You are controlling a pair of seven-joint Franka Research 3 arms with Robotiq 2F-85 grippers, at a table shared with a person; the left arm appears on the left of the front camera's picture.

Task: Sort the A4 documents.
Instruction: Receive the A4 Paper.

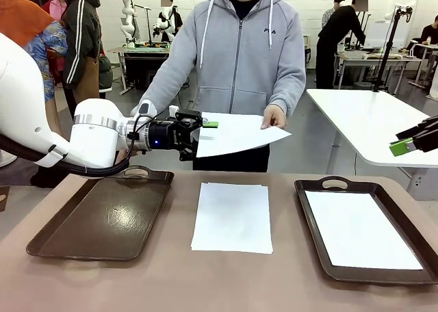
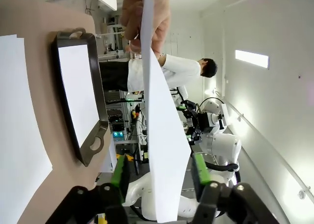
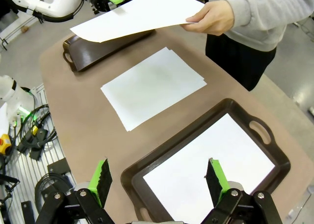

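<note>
Handover, centre-left: left gripper, jaws apart, straddles the A4 sheet a person's hand offers; next it must pinch firmly.

Bright, even ceiling light, with soft shadows. The left tray shows a dull sheen; the white sheets nearly wash out. Wrist views bow at their edges and are perhaps slightly blurred close in.

A white wall backs a grey floor, with a white table at the right.
</note>
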